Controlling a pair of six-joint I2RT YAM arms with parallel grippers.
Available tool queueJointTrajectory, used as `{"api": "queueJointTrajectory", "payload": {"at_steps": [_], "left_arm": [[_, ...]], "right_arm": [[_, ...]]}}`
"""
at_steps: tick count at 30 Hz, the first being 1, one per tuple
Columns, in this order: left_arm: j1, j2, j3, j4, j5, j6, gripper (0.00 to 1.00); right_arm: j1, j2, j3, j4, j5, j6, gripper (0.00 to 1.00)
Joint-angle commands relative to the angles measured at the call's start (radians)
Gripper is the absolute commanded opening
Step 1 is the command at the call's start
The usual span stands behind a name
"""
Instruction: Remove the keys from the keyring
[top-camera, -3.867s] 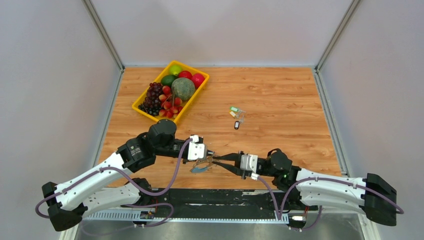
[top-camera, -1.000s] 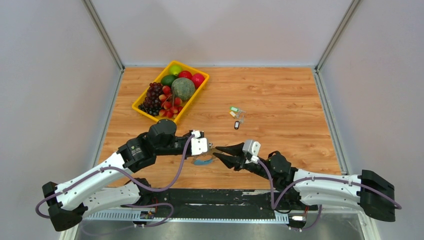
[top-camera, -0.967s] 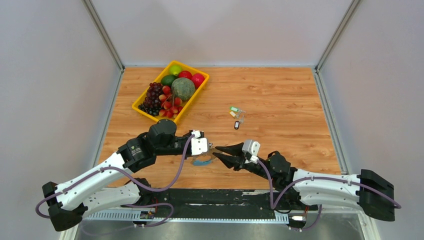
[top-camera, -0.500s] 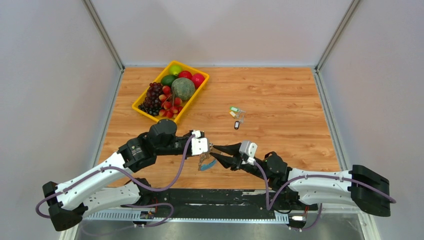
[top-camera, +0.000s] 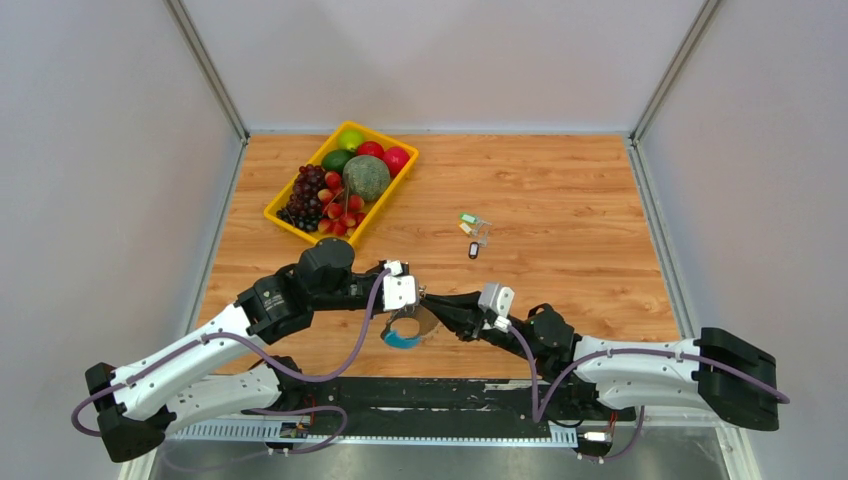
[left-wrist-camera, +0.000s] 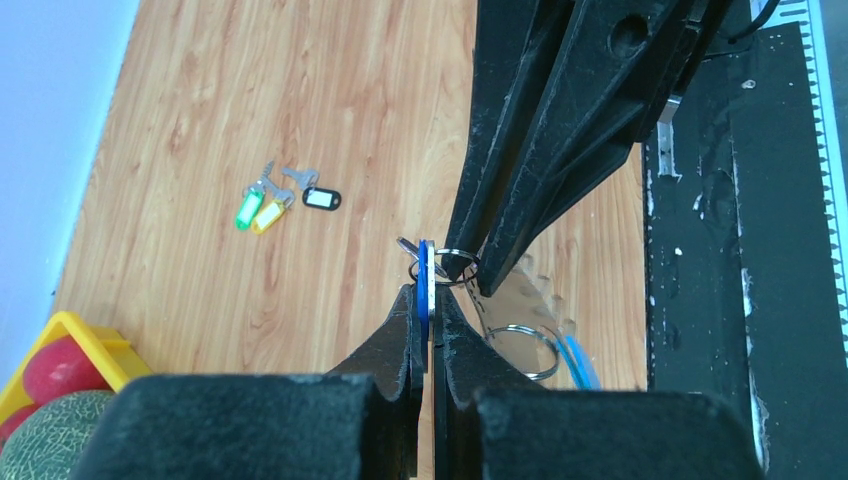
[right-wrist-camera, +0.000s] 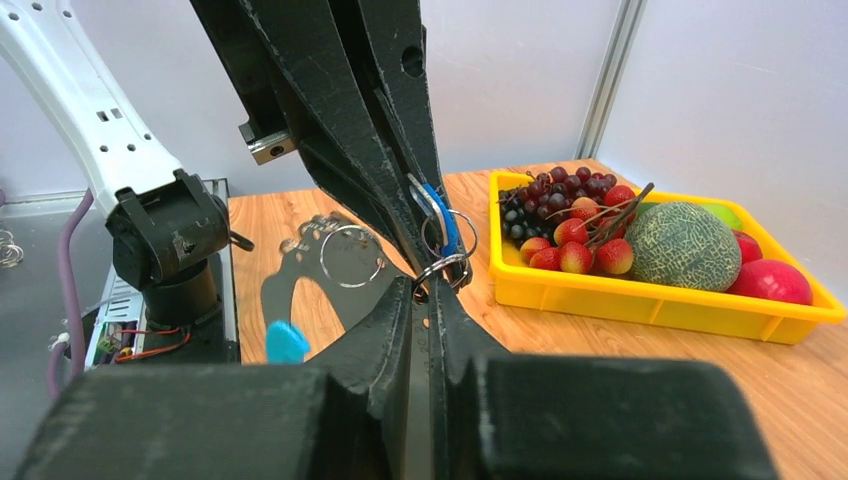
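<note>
Your two grippers met tip to tip by the front edge. Left gripper (left-wrist-camera: 424, 305) was clamped on the blue tag (left-wrist-camera: 423, 268), which stood edge-on between the fingers. Right gripper (right-wrist-camera: 430, 292) looked pinched shut on the small ring (right-wrist-camera: 446, 268) touching that tag on its right side. The keyring (top-camera: 405, 335) hung just under the pair. What mattered, I reckon: the tag-to-ring line ran straight left to right between the arms, neither one nearer, so any pull would need to go along that line, not across it. Further out, three keys (left-wrist-camera: 264, 210) lay loose mid-table, well apart from both grippers. Tray (right-wrist-camera: 650, 302) sat far left.
</note>
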Motion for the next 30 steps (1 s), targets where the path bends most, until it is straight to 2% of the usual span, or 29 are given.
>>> {"api": "queueJointTrajectory", "payload": {"at_steps": [1, 4, 15, 30], "left_arm": [[-0.003, -0.006, 0.013, 0.056, 0.033, -0.018, 0.0], [-0.004, -0.006, 0.013, 0.057, 0.034, -0.016, 0.0], [-0.003, -0.009, 0.013, 0.054, 0.045, -0.008, 0.0], [-0.003, -0.011, 0.011, 0.05, 0.084, 0.006, 0.0]], "right_arm": [[0.008, -0.022, 0.033, 0.036, 0.003, 0.007, 0.06], [0.007, -0.037, 0.034, 0.016, 0.01, 0.014, 0.0], [0.007, -0.133, 0.01, -0.054, 0.066, 0.068, 0.0], [0.003, -0.185, 0.1, -0.262, 0.157, 0.246, 0.0]]}}
